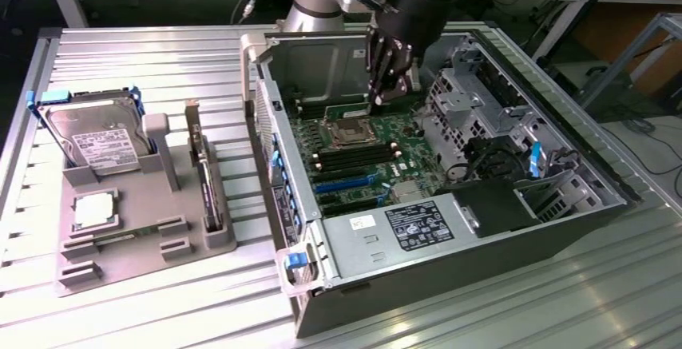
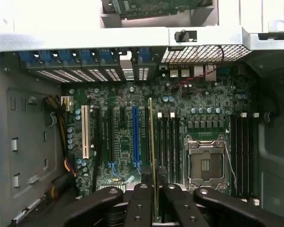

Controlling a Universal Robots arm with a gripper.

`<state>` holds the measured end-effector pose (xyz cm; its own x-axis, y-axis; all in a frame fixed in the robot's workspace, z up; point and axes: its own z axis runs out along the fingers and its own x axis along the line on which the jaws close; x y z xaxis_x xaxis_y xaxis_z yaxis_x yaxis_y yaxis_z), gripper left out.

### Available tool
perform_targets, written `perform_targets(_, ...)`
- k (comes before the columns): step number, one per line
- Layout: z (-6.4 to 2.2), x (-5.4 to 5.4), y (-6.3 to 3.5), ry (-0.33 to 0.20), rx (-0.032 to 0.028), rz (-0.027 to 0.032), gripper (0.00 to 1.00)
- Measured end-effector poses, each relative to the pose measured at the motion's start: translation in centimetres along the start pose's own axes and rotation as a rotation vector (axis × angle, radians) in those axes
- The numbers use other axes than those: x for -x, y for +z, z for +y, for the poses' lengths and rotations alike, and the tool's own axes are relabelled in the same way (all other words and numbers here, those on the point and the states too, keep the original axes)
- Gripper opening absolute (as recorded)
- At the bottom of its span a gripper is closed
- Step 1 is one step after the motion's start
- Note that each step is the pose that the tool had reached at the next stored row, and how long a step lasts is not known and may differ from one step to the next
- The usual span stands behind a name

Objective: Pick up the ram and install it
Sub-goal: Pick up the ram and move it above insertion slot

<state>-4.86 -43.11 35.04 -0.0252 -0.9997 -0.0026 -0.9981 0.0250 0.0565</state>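
While the hard drive (image 1: 94, 137) stands in its gray tray (image 1: 80, 265) at the exterior view's left, the gripper (image 1: 385, 93) hangs upper centre inside the open case (image 1: 319, 65), fingers (image 2: 139, 205) clamped on the ram (image 2: 152, 142), which shows edge-on in the wrist view over the motherboard (image 1: 410, 161), near the CPU socket (image 1: 349, 133).
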Motion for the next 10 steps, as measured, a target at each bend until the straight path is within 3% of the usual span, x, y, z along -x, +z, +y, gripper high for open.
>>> perform_targets(7, -0.23, 0.4, 2.18, 0.039, -0.0001, -0.0023, 0.14)
perform_targets(8, -0.49, 0.4, 2.64, 0.064, 0.0001, -0.0037, 0.14)
perform_targets(10, -1.82, 0.6, 3.17, 0.069, 0.0001, -0.0037, 0.14)
